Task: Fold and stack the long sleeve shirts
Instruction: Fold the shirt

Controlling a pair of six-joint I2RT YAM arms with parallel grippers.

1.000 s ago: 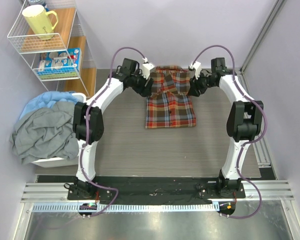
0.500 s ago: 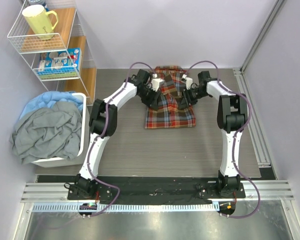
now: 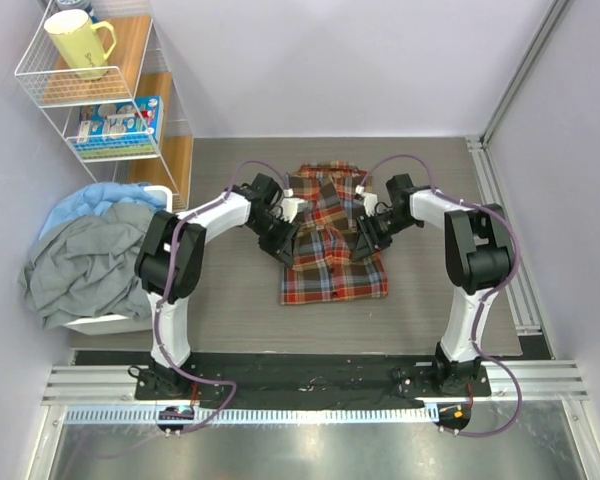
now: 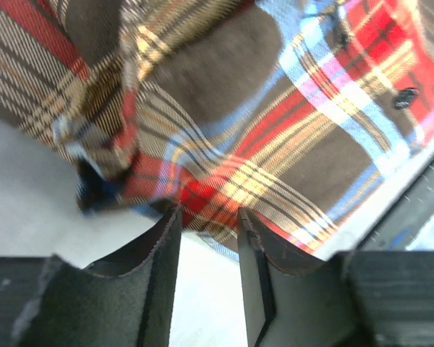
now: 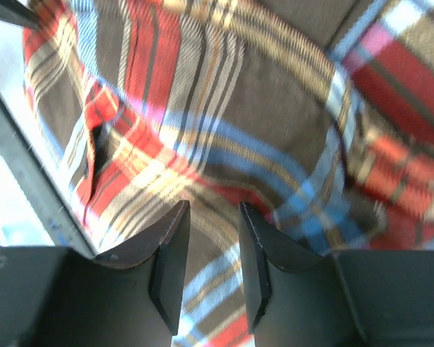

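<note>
A plaid long sleeve shirt (image 3: 332,255) lies mid-bench (image 3: 230,290), between the two arms. The left hand (image 4: 208,217) and right hand (image 5: 213,210) are each at one side of the shirt. To fold well, both should probably travel evenly, with the cloth taut and square.

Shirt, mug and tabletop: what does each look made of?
Shirt: soft woven cloth, likely cotton flannel. It is matte, with tartan lines woven in and loose folds in the wrist views.
Mug: probably glazed ceramic, with a smooth yellow body and a thick handle, though plastic is possible.
Tabletop: matte grey with fine streaks, like wood-grain laminate, but I cannot tell for sure.
</note>
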